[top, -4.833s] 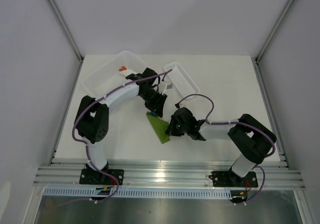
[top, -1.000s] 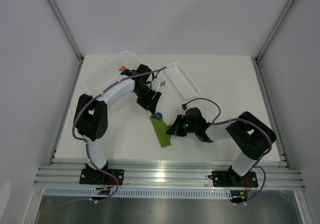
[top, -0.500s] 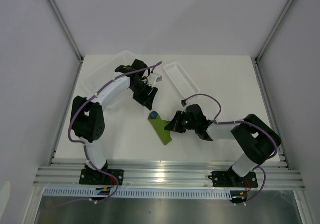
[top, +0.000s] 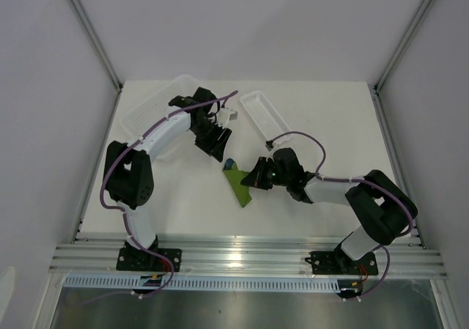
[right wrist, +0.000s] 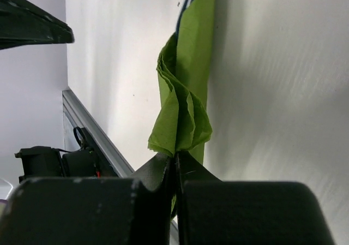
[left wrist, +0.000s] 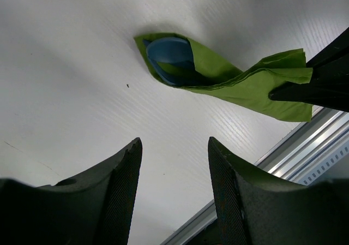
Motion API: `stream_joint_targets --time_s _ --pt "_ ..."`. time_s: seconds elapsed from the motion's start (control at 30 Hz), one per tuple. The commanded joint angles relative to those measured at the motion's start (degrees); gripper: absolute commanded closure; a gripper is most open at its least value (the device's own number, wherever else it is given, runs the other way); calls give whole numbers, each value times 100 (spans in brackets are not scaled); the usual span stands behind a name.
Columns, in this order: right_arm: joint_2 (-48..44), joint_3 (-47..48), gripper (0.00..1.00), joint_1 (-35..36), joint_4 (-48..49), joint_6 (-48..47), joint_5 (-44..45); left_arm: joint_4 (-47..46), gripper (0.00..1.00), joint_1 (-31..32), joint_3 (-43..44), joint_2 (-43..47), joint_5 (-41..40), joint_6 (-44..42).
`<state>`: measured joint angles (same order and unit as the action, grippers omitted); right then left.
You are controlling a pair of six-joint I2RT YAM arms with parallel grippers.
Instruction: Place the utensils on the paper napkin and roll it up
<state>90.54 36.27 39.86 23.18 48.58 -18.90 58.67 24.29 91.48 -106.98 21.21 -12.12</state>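
Two grippers at a partly rolled olive-green paper napkin (top: 239, 187) on the white table (top: 337, 131).
Fingers pressed together, the right gripper (top: 254, 179) pinched a bunched fold at the napkin's edge, shown close up in the right wrist view. At the napkin's far end, the round bowl of a dark blue plastic spoon (left wrist: 168, 57) showed inside the wrapped paper. The left gripper (top: 215, 143) hung just beyond that end, apart from the napkin, with its fingers spread and nothing between them. Two clear plastic trays (top: 265, 114) lay farther back on the table.
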Motion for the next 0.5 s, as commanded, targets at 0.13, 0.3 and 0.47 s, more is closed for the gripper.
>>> stream_joint_targets --time_s 0.13,0.3,0.47 --pt "-37 108 100 -189 372 3 -97 21 45 5 -51 292 102 -89" --pt "-89 213 100 -241 275 -85 -35 39 45 5 -52 327 120 -98" --pt "-133 249 100 -329 240 -112 -53 39 45 -4 -43 318 129 -98"
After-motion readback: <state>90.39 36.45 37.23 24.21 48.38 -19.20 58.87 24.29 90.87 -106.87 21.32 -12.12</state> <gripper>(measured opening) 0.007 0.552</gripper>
